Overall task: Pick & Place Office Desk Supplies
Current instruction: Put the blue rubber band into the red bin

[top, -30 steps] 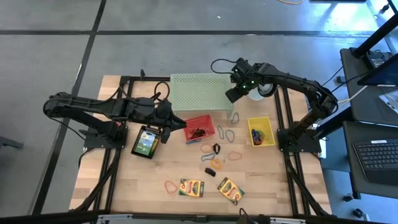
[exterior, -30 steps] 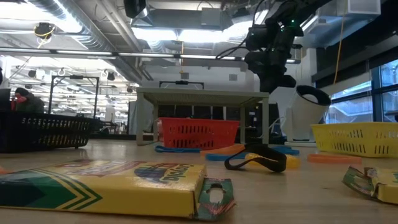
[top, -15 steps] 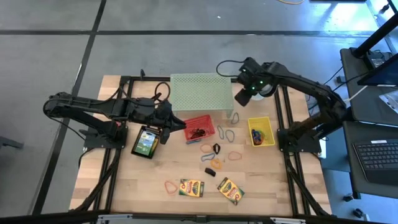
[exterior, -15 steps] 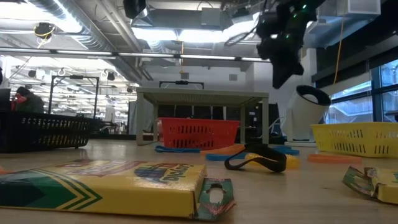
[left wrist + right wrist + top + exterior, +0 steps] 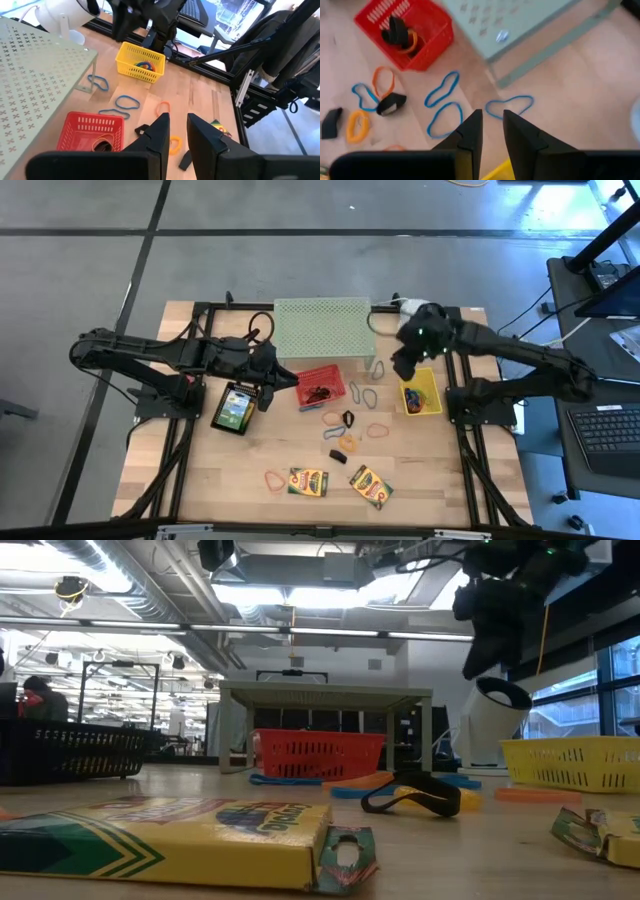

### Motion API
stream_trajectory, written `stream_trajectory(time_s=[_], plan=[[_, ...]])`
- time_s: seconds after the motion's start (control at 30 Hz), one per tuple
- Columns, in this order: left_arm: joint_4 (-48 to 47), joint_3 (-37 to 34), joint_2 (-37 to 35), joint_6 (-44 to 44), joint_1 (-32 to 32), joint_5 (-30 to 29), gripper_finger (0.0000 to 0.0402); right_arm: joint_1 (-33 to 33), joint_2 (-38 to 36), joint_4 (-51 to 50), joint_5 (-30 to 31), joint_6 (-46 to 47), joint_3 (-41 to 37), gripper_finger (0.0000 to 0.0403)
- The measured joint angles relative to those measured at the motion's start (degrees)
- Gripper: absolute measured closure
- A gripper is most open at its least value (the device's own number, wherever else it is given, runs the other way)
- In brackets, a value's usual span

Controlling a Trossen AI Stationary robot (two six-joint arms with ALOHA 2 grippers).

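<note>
Overhead, we note a red basket (image 5: 321, 387) holding dark clips, a yellow basket (image 5: 420, 391) holding bands. Right gripper (image 5: 401, 370) fingers slightly apart, empty; left gripper (image 5: 266, 396) fingers likewise.

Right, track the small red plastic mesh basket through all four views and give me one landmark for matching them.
High view: the small red plastic mesh basket sits mid-table, just in front of the pale green perforated stand.
Low view: centre, under the stand's top.
Left wrist view: bottom left, beside the stand.
Right wrist view: top left, next to the stand.
Shared landmark: the stand.
</note>
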Motion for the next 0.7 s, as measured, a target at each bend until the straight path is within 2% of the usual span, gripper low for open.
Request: stream_trajectory(time_s=[0.33,0.7], plan=[[-0.1,0.0,0.0,0.1,0.0,0.0,0.0341,11.6,0.8,9.0,8.8,3.5,-8.8,0.0324],[0.0,0.0,0.0,0.1,0.0,0.0,0.0341,15.6,10.9,15.2,9.3,-6.2,-10.8,0.0324]])
